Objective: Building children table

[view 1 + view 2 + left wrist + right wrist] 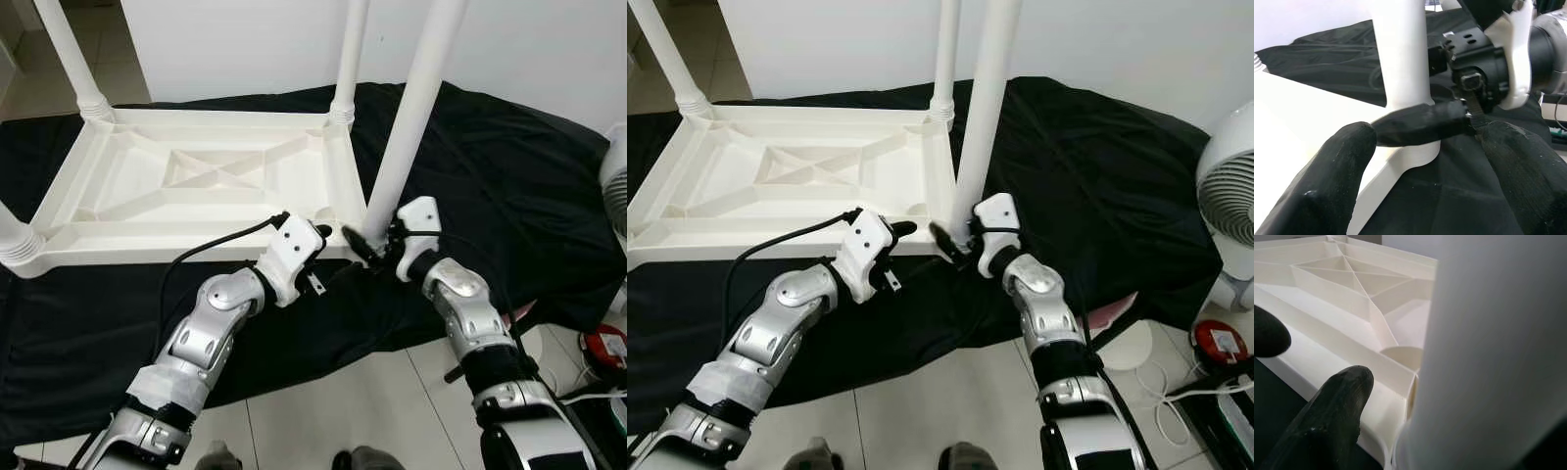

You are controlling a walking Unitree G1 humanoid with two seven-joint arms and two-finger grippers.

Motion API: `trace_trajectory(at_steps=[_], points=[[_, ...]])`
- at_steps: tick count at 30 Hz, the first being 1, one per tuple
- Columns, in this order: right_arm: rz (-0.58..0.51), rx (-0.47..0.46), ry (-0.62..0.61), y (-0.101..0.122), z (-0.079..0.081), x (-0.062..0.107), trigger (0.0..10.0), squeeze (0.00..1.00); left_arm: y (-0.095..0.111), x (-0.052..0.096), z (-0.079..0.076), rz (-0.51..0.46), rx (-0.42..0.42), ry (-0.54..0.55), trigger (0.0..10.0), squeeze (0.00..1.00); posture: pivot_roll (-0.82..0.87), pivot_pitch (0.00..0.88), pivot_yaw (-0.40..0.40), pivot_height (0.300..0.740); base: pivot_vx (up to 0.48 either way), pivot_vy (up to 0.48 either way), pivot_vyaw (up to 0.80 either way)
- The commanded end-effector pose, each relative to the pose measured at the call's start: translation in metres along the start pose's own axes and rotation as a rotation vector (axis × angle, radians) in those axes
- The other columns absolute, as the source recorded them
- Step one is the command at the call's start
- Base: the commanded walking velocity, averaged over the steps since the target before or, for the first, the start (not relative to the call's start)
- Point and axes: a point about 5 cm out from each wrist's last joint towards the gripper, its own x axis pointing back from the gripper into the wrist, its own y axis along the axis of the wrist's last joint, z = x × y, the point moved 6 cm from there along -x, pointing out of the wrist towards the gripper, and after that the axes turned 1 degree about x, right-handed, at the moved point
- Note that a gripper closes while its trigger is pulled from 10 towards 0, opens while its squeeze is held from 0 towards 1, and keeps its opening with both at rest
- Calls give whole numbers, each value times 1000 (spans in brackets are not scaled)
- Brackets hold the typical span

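A white plastic children's table (196,176) lies upside down on a black cloth (509,176). Its ribbed underside faces up, with legs standing at the corners. At the near right corner stands a white leg (416,108). My right gripper (367,240) is open at the base of this leg, and one of its fingers (1420,125) lies across the front of the base. My left gripper (328,250) is open just left of that corner, at the table's near edge, with nothing between its fingers (1317,186). In the right wrist view the leg (1498,352) looms close beside one finger (1332,416).
Three more legs rise at the far left (69,59), far right (351,59) and near left (15,235) corners. A white fan (1229,186) stands at the right, with a red object (607,345) and cables on the tiled floor. A white wall runs behind.
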Motion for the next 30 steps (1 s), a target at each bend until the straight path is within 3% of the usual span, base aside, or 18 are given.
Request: trace_trajectory(at_steps=[1, 2, 3, 4, 5, 19, 20, 24, 27, 30], points=[[25, 30, 43, -3, 3, -3, 10000, 0, 0, 0, -1, 10, -13, -22, 10000, 0, 28, 0, -10, 740, 0, 0, 0], [37, 36, 83, -4, 8, -6, 9961, 0, 1, 0, 0, 11, -15, -20, 10000, 0, 28, 0, -10, 740, 0, 0, 0], [45, 27, 110, -5, 12, -9, 3137, 0, 0, 1, 0, 12, -17, -18, 10000, 0, 42, 0, -16, 740, 0, 0, 0], [45, 27, 110, -5, 12, -9, 3137, 0, 0, 1, 0, 12, -17, -18, 10000, 0, 42, 0, -16, 740, 0, 0, 0], [53, 13, 130, -7, 15, -11, 0, 0, 0, 2, 0, 13, -17, -16, 10000, 0, 49, 0, -18, 740, 0, 0, 0], [67, -25, 201, -22, 28, -1, 0, 0, -4, 6, -2, 25, -18, -18, 10000, 0, 43, 0, -8, 740, 0, 0, 0], [56, -19, 173, -21, 24, 1, 9569, 0, -4, 5, -3, 24, -18, -24, 10000, 0, 43, 0, -8, 740, 0, 0, 0], [58, -23, 131, -21, 18, 2, 10000, 0, -4, 5, -5, 23, -17, -28, 10000, 0, 31, 0, -10, 740, 0, 0, 0], [45, -1, -80, -13, -7, 2, 10000, 0, -5, 4, -7, 22, -14, -34, 10000, 0, 18, 0, -9, 740, 0, 0, 0], [36, -20, -117, -10, -9, 1, 10000, 0, -6, 4, -8, 22, -11, -34, 10000, 0, 18, 0, -9, 740, 0, 0, 0]])
